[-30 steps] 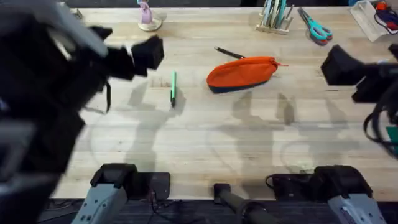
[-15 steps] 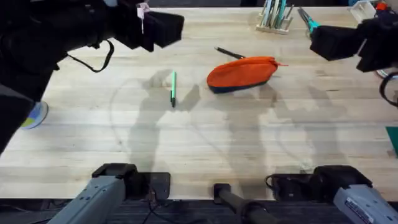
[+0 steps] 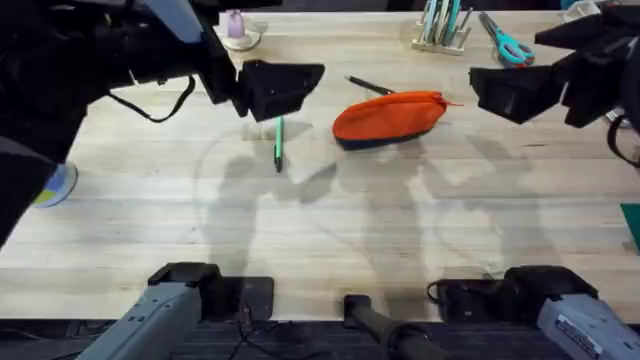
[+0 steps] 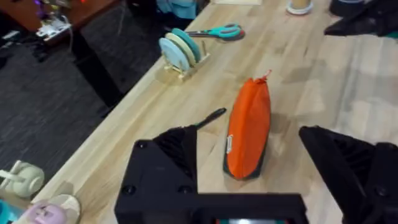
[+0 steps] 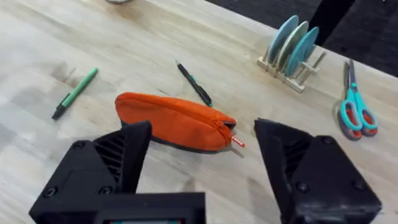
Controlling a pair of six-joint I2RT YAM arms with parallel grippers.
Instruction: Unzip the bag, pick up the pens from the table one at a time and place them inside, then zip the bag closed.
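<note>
**Both grippers spread above a zipped pouch**

The orange bag [image 3: 390,117] lies closed on the table [image 3: 320,230]. The black pen [image 3: 368,86] sits just behind it, the green pen [image 3: 278,142] to its left. The left gripper [image 4: 249,162] and right gripper [image 5: 202,155] hover with fingers apart, empty.

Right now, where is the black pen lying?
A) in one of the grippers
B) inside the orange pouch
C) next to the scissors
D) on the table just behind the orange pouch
D: the black pen lies bare on the wooden table just beyond the closed orange pouch, while the green pen lies off to the pouch's side; neither is held.
</note>
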